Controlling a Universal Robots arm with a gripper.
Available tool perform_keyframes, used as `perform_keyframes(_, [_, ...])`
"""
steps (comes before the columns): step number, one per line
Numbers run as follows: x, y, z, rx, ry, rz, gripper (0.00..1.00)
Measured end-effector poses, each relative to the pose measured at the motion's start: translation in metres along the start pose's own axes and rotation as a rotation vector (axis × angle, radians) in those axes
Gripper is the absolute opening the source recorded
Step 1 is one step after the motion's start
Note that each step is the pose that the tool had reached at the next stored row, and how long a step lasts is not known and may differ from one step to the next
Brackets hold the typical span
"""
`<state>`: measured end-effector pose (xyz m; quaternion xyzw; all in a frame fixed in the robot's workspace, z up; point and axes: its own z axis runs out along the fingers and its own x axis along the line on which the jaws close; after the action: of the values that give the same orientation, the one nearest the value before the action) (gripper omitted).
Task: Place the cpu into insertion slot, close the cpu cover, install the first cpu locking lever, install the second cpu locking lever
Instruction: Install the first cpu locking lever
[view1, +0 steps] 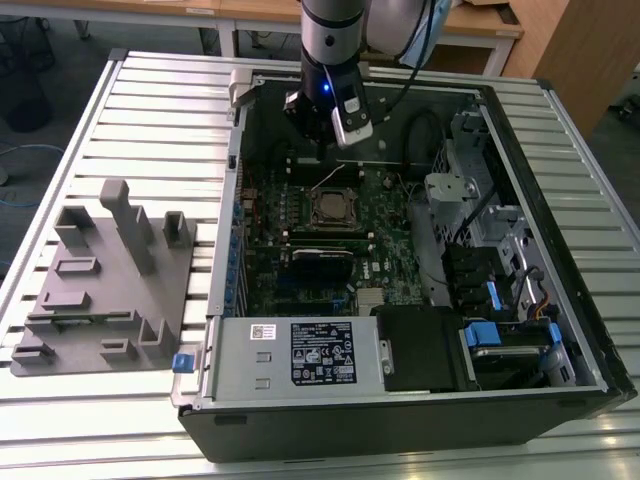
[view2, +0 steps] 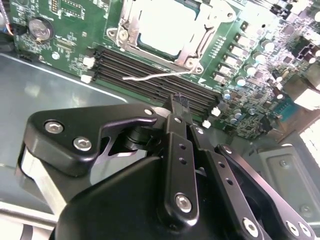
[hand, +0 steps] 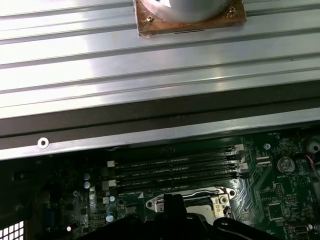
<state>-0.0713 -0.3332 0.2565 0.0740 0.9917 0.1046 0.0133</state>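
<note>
The cpu (view2: 162, 27) lies in the motherboard socket (view1: 330, 208), its dull silver top showing through the window of the cpu cover (view2: 194, 46). The silvery cover frame lies down around it. One thin wire locking lever (view2: 155, 76) stands free of the socket on the side facing the memory slots. It shows as a pale slanted line (view1: 328, 178) in the exterior view. My gripper (view2: 181, 102) hangs above the memory slots, just short of the socket, with its black fingers (view2: 178, 145) shut on nothing. In the exterior view the gripper (view1: 322, 152) sits inside the case, behind the socket.
The open computer case (view1: 560, 330) lies on a slatted metal table (view1: 150, 110). A white-labelled power-supply box (view1: 295, 352) lies along the case's front. Drive cages and cables (view1: 480, 230) fill the exterior view's right. A grey fixture block (view1: 110, 280) stands at the exterior view's left.
</note>
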Motion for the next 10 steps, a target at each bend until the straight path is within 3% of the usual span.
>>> perform_keyframes(6, [-0.0005,0.0001,0.0002,-0.0001,0.0,0.0,0.1])
perform_keyframes(10, [-0.0005,-0.001,0.0053,-0.0001,-0.0001,0.0,0.1])
